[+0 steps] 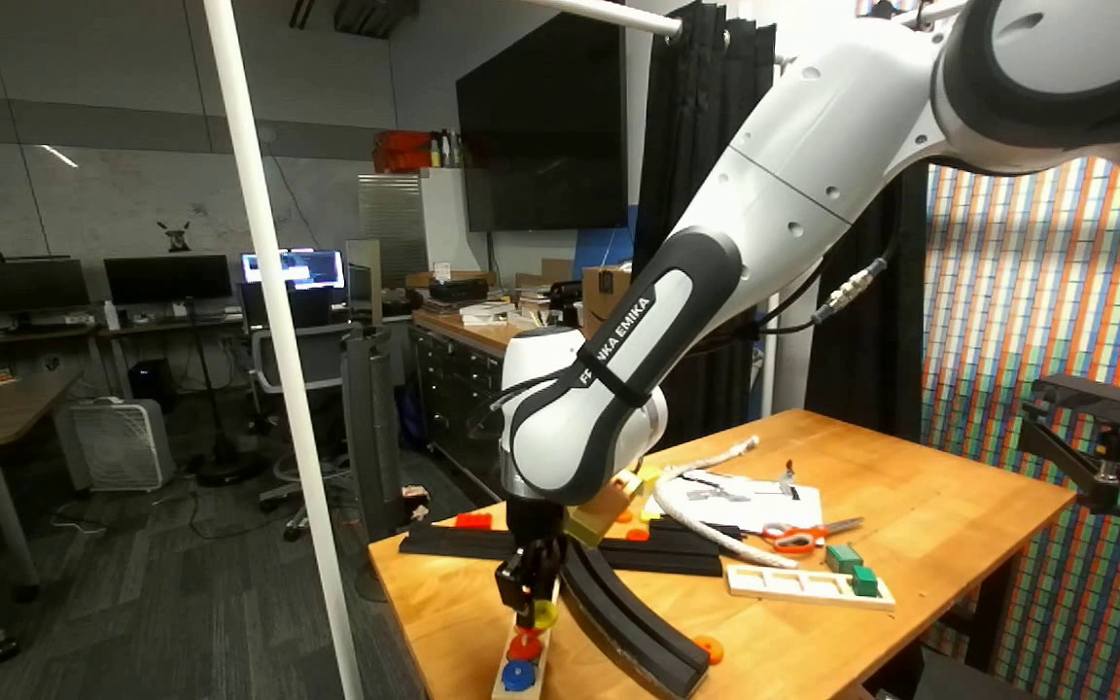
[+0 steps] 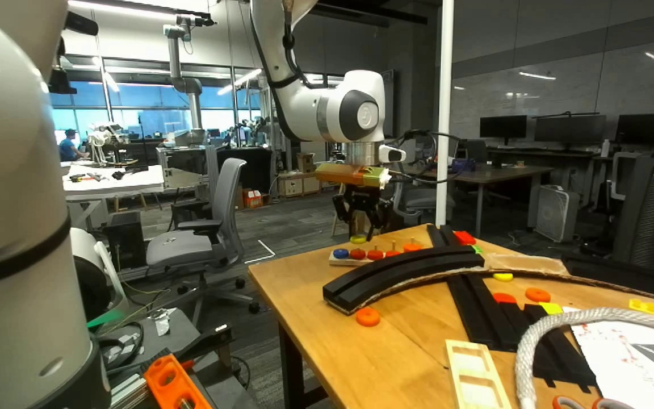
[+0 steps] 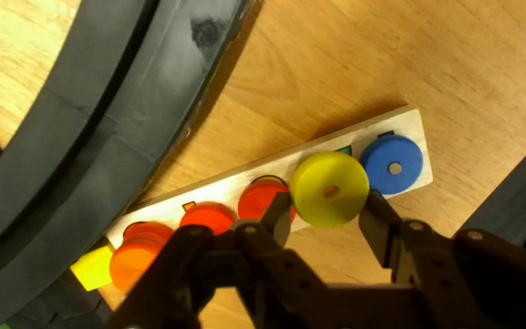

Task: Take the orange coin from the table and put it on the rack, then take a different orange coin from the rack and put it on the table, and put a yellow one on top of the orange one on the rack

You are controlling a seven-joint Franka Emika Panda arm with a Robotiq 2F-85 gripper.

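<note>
Gripper (image 3: 329,205) sits nearest the wrist camera, jaws pinching a yellow disc (image 3: 318,187) by its sides, disc roughly level. So the task's yellow one is in my grasp, hanging over the wooden peg rack (image 3: 226,192) at the slot next to the blue disc (image 3: 384,160). In an exterior view it hovers just above a red-orange disc (image 2: 357,254) on that rack; a thin gap seems to show. Can't tell whether the peg there has entered the hole.

Step in hand, I judge: the last one, yellow onto orange. An orange disc (image 2: 368,317) lies on the table (image 2: 298,284) near the end of the black curved track (image 2: 403,267), which would fit the swap being done, but I can't confirm which coin that is. Disc below me looks redder, so call the match probable only.

Next move, my guess: centre the hole over the peg, lower straight down, let go only once it seats, lift off vertically. One jaw overlaps the blue disc in the wrist view, contact unclear, so I'd spread gently to avoid knocking neighbours.
</note>
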